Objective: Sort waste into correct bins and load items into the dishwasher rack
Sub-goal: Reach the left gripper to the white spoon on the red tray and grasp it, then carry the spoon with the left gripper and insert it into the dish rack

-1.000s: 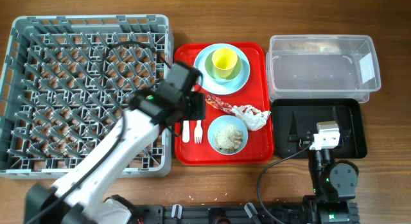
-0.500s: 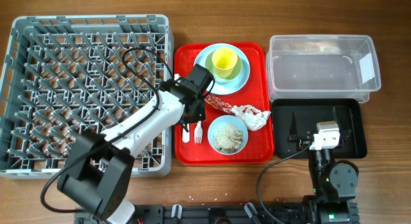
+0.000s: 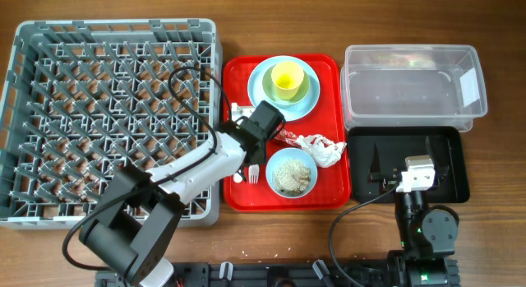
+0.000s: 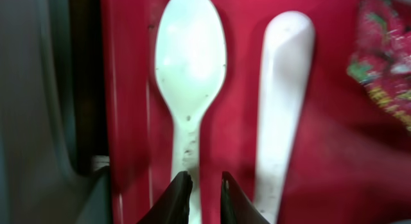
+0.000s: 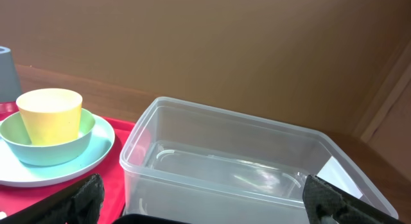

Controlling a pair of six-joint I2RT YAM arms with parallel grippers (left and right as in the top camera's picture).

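Wooden tabletop [image 3: 493, 238] carries, overhead, the dishwasher rack [image 3: 115, 25] at left and red tray [image 3: 329, 195] mid-frame; my left arm [image 3: 197, 159] slants over the tray's left edge, above spoon [image 3: 237, 178] and fork [image 3: 253, 173]. Left wrist: my left end effector [image 4: 203, 189] has its fingers nearly together at the spoon's handle; gripping or not, I cannot tell. Loading cutlery is the step, I judge; next, a firm pinch, then a lift rackward. Right wrist: my right end effector [image 5: 202, 208] gapes wide, empty, facing the clear tub [image 5: 225, 160].
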